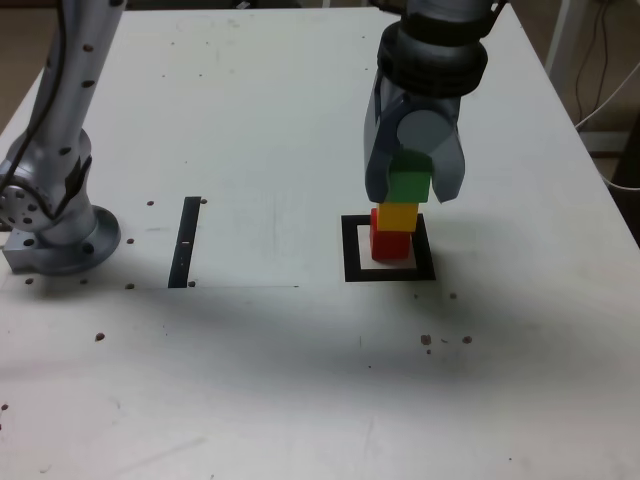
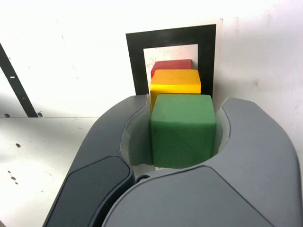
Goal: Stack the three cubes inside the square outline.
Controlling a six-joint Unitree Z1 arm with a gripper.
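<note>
- White tabletop [image 1: 300,380] fills pretty much the whole scene, matte, speckled with a few small dark specks. That's the biggest thing here by far.
- Next in size is the grey arm: its base [image 1: 55,235] sits at the exterior view's left, and the wrist comes down from the top of that view over the stack.
- Then the gripper [image 1: 412,188], dark grey, jaws clamped on the green cube [image 2: 182,135]. In the wrist view the two curved jaws hug its sides, so it's pinching, not spread.
- The square outline [image 1: 350,250], thick black frame with a white middle, lies right under the gripper. A narrow black strip [image 1: 186,241] lies well apart from it toward the exterior view's left and isn't part of the job, as far as I can tell.
- Smallest stuff: the red cube [image 1: 390,243] sits on the white centre of the outline, and the yellow cube [image 1: 398,216] is on top of it, looking reasonably lined up.
- Green is directly above yellow. From the exterior view it looks like it's touching or just about touching, can't say for sure.
- Progress-wise I'd call it nearly done: two cubes placed, third one over the tower. What's left, by my reckoning, is letting go of green and backing away without nudging the stack.
</note>
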